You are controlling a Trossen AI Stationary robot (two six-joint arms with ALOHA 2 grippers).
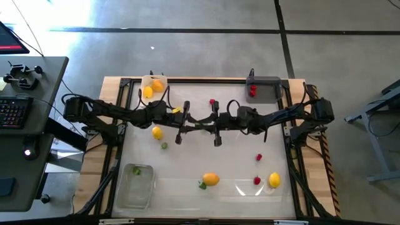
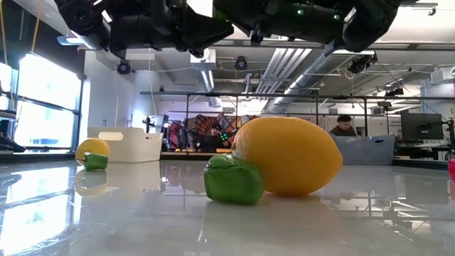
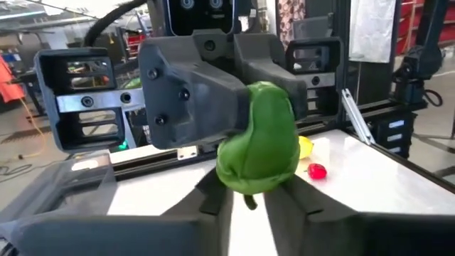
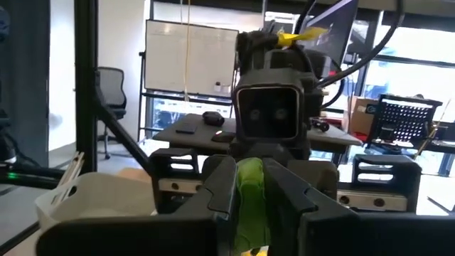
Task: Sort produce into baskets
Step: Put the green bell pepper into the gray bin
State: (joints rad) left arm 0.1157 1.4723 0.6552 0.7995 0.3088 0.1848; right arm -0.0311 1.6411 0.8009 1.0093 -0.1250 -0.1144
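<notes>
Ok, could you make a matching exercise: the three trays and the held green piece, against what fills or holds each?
1 white tray
2 dark grey tray
3 clear tray
4 green piece

a red pieces
b the right gripper
c yellow and orange fruit
d one small green bit

Pairs: 1-c, 2-a, 3-d, 4-b

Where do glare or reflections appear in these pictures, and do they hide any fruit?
High view: glare whitens the floor; pale streaks shine on the table, hiding no fruit. Low view: the glossy table mirrors the far lemon. Right wrist view: bright windows behind the green fruit.
</notes>
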